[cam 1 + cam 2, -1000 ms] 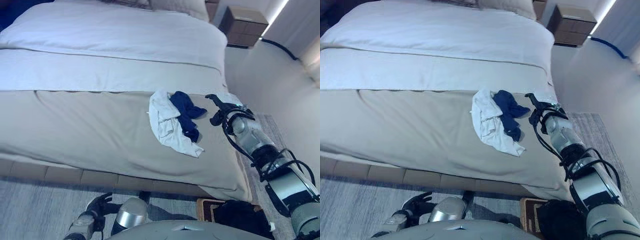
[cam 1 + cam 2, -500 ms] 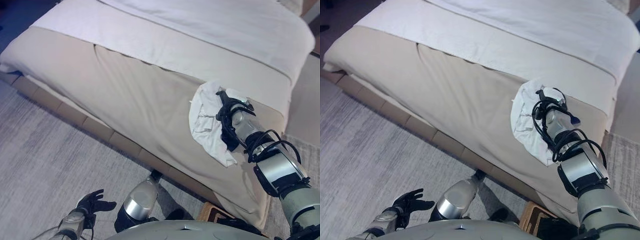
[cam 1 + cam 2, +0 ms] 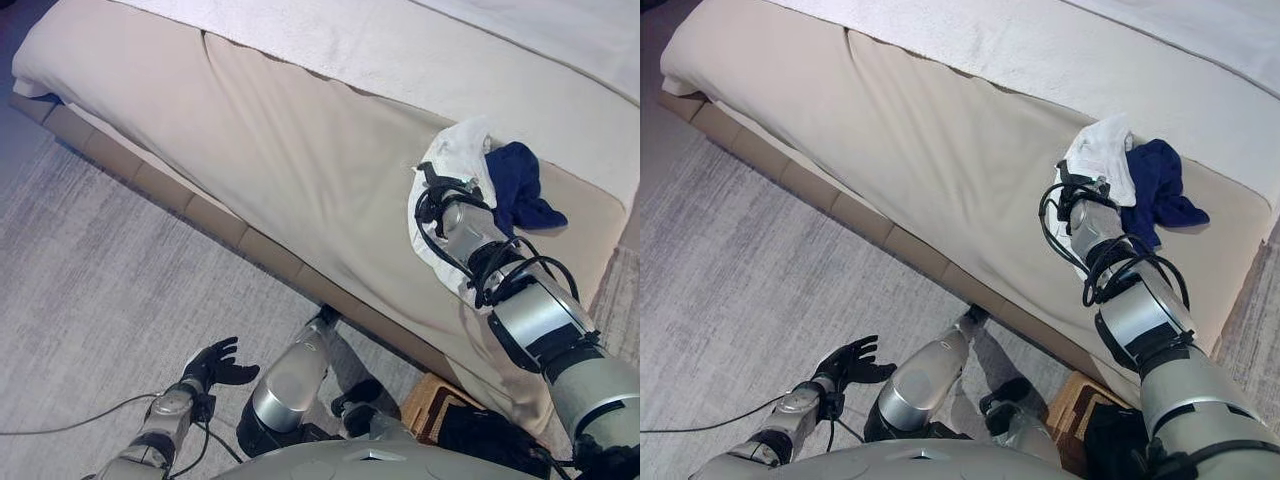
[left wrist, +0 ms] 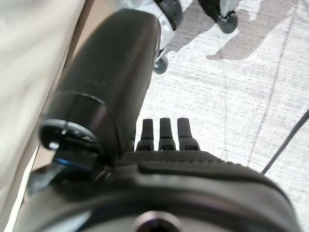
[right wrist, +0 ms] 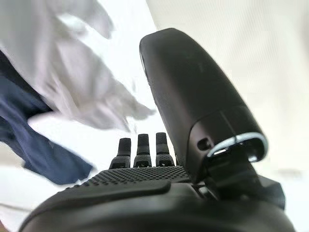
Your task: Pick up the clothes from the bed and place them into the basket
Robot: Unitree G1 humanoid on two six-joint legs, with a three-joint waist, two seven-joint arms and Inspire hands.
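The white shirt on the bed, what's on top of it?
The dark blue garment lies beside the white shirt, and the right hand reaches onto its near side. The arm covers the shirt's lower part, so anything there stays unseen.

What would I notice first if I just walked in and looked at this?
Probably the big beige bed with a little heap of clothes near its corner: a white cloth and a dark blue one touching it. The right robot hand is at the white cloth, while the left robot hand hangs open low over the grey carpet.
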